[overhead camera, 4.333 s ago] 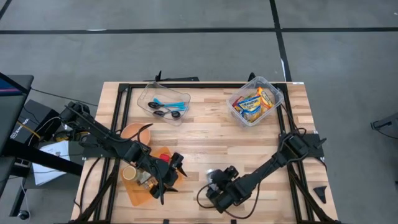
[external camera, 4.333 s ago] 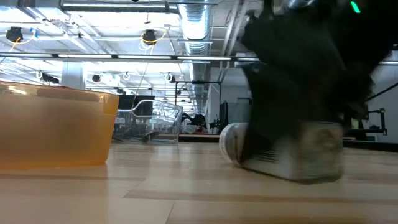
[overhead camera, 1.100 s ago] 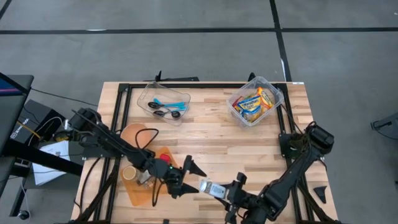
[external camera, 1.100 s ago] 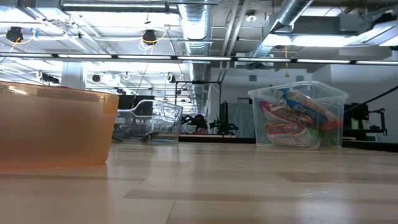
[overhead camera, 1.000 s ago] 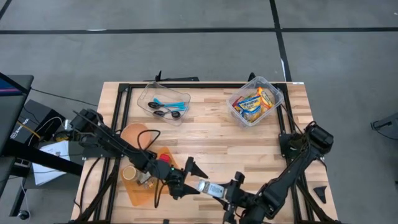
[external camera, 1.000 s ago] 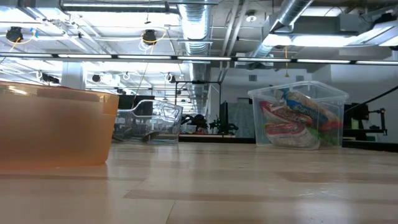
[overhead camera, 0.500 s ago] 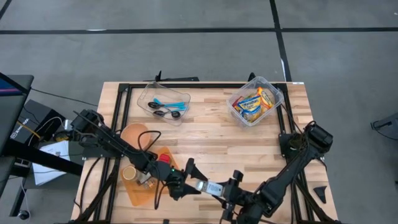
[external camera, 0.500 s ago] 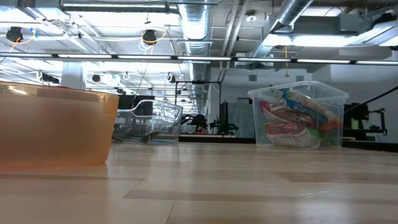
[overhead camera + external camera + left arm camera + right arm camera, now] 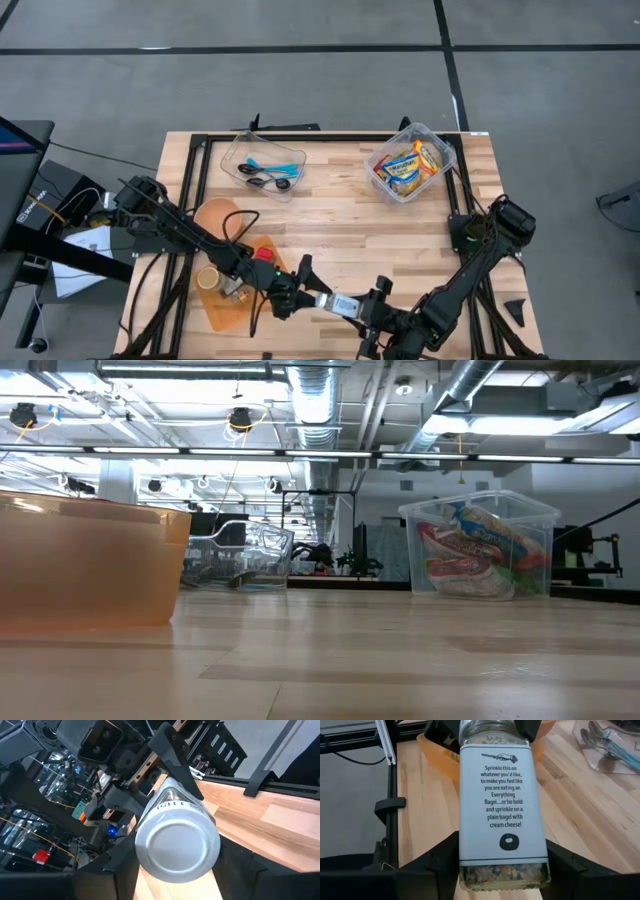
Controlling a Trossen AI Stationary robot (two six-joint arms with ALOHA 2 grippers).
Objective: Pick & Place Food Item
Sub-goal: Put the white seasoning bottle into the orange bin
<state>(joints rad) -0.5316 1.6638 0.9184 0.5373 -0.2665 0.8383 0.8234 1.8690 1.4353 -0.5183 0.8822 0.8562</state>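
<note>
Wooden table (image 9: 330, 225) below: we hold a seasoning jar (image 9: 342, 302) near the front edge, right gripper (image 9: 372, 310) clamped on it, left gripper (image 9: 300, 293) half-closed around its cap. Mistimed release could drop it.

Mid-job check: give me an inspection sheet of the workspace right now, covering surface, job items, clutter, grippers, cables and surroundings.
Surface: wooden table, bare in the middle.
Job's things: seasoning jar held off the table between both grippers near the front edge; orange tray front left with a small cup and a red item on it.
Clutter: clear snack bin back right; clear utensil bin back left.
Grippers: right gripper shut on the jar's base; left gripper flanks the lid end, grip not confirmed.
Cables: black cable loops along the left arm over the tray.
Surroundings: grey floor; equipment stand on the left; no person seen.
</note>
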